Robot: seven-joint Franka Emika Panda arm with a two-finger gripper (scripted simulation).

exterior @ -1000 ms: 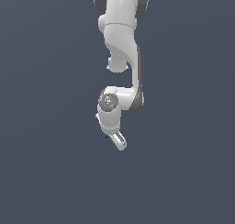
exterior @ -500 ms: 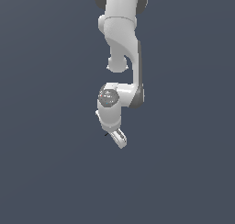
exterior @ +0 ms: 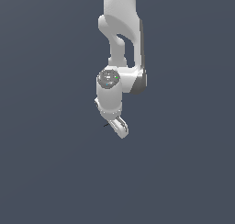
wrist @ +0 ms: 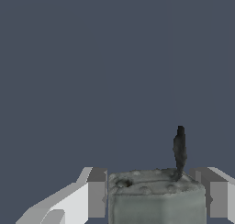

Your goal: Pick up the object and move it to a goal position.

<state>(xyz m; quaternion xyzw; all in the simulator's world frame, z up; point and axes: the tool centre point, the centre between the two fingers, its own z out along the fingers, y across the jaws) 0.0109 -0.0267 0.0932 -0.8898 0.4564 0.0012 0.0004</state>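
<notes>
In the wrist view the object (wrist: 156, 202) is a small grey blocky piece with a thin dark bit sticking out of one corner. It sits between the two white fingers (wrist: 95, 193), and both pads press against its sides. My gripper (wrist: 156, 186) is shut on it. In the exterior view the gripper (exterior: 120, 128) hangs below the white arm, tilted, above the plain dark ground. Only the object's thin dark bit (exterior: 106, 125) shows there, beside the fingers; the rest is hidden by the hand.
The white arm (exterior: 121, 39) comes down from the top of the exterior view. Plain dark grey ground fills both views, with no other object or goal marker showing.
The gripper has risen a little and drifted slightly toward the exterior view's right, still shut on the object. The wrist has lifted with it.
</notes>
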